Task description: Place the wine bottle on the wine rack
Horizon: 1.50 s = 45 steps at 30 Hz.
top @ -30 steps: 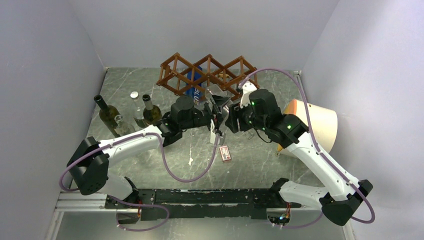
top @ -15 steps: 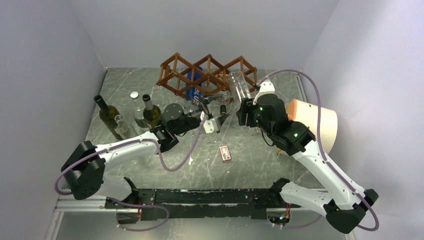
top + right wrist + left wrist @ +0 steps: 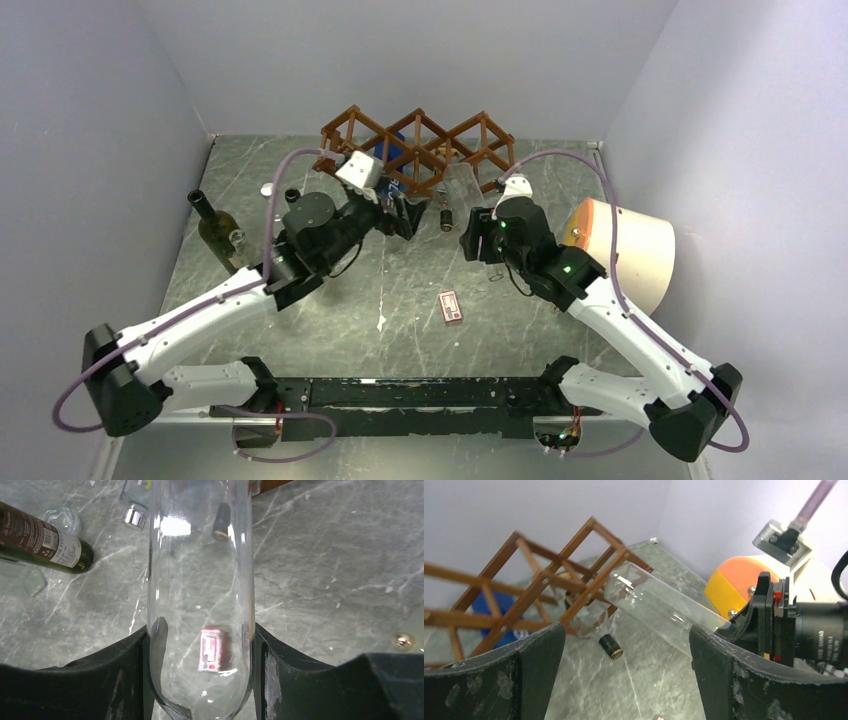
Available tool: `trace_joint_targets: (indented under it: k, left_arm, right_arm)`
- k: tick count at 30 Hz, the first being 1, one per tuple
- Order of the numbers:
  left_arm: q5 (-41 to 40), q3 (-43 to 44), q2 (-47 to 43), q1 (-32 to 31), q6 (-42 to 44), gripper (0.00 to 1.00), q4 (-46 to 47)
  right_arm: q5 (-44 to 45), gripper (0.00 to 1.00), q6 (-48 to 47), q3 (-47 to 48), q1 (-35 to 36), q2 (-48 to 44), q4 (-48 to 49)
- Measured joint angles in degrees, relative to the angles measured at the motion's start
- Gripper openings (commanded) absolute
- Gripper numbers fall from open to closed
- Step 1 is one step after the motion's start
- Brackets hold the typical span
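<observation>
From above, the reddish wooden wine rack (image 3: pixel 415 150), thin slats forming diamond cells, is standing at the far end of the grey veined bench (image 3: pixel 400 290), with the clear glass wine bottle (image 3: pixel 466 190) slanting just in front of it. In the left wrist view, the left fingers (image 3: pixel 514 680) are gaping wide around nothing. In the right wrist view, the right fingers (image 3: pixel 110 680) are clamping the smooth cylinder near its rounded base, a small red box (image 3: pixel 212 650) showing through the empty glass.
</observation>
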Motion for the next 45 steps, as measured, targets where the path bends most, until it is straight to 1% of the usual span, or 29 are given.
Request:
trace_joint_targets:
  k: [4, 8, 11, 14, 19, 23, 26, 30, 39, 45]
  left_arm:
    - [-6.5, 0.6, -4.9, 0.5, -4.8, 0.99, -10.3]
    - [-10.8, 2.6, -7.7, 0.9, -6.2, 0.99, -20.6]
    - [-12.4, 2.7, -10.0, 1.0, -6.0, 1.00, -25.6]
    - [-13.2, 2.4, -12.7, 1.0, -5.1, 1.00, -28.4]
    - [-14.2, 1.4, -16.8, 1.0, -3.3, 0.99, -29.4]
    - [-15.0, 0.9, -18.0, 1.0, -2.4, 1.00, -29.5]
    - [-14.5, -1.1, -19.3, 1.0, -1.8, 1.00, -28.9]
    - [-12.6, -4.2, -21.3, 1.0, -1.0, 1.00, -28.0]
    - [-11.4, -4.4, -21.4, 1.0, -0.5, 1.00, -27.5]
    - [-11.2, -4.4, -21.4, 1.0, -0.5, 1.00, -27.4]
  right_arm:
    - [-1.8, 0.00, 1.2, -2.2, 0.0, 2.4, 4.3]
    - [-3.9, 0.00, 2.8, -4.3, 0.0, 6.9, 9.1]
    - [-4.9, 0.00, 3.9, -4.4, 0.0, 11.4, 12.1]
    - [-5.4, 0.00, 4.9, -4.3, 0.0, 15.6, 14.5]
    - [-5.1, 0.00, 6.9, -2.8, 0.0, 21.3, 17.5]
    - [-5.2, 0.00, 7.0, 0.5, 0.0, 24.0, 19.5]
    - [-5.3, 0.00, 7.0, 3.6, 0.0, 26.2, 20.3]
    - [-5.0, 0.00, 7.0, 5.1, 0.0, 28.2, 20.4]
    - [-4.6, 0.00, 8.3, 6.4, 0.0, 30.8, 21.1]
    - [-2.0, 0.00, 9.6, 6.5, 0.0, 33.7, 24.9]
